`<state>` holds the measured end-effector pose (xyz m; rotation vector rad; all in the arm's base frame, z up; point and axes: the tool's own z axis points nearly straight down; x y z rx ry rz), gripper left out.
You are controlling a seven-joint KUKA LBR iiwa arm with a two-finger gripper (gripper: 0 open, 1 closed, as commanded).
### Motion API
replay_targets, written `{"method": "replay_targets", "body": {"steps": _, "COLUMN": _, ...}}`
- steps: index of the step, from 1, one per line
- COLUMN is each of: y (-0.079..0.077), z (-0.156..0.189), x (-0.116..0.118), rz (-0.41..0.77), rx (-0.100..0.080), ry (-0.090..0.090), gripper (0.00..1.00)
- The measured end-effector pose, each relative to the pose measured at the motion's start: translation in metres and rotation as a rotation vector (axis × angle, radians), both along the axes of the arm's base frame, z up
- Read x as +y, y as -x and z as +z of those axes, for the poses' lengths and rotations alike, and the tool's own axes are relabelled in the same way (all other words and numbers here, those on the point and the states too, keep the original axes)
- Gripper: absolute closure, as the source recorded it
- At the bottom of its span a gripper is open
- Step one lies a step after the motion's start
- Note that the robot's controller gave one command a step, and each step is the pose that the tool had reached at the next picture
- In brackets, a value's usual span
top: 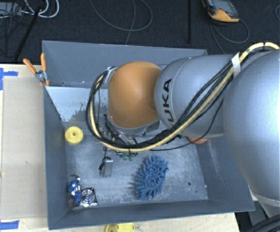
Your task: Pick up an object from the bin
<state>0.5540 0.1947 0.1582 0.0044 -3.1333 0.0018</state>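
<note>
My gripper (105, 167) hangs below the orange dome, low over the bin floor in the middle of the bin, with bare floor beneath its tip. A blue spiky rubber brush (151, 177) lies just to its right, near the front wall. A yellow round disc with a hole (74, 135) sits to its upper left, by the left wall. A small blue and silver crumpled thing (82, 195) lies in the front left corner. None of them touches the gripper.
The arm and its cables cover the right and rear half of the bin. A bit of something orange (198, 140) peeks out under the arm at the right. Bare floor lies between the disc, the gripper and the front left corner.
</note>
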Motion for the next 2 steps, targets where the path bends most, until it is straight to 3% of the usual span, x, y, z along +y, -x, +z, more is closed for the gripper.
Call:
{"method": "replay_targets", "body": {"steps": 1, "y": -0.002, "z": 0.005, "x": -0.001, "rz": -0.004, "rx": -0.007, "ry": -0.001, "gripper": 0.0}}
{"method": "replay_targets", "body": {"steps": 2, "y": 0.049, "z": -0.015, "x": -0.038, "rz": 0.021, "rx": -0.01, "ry": -0.002, "gripper": 0.0}}
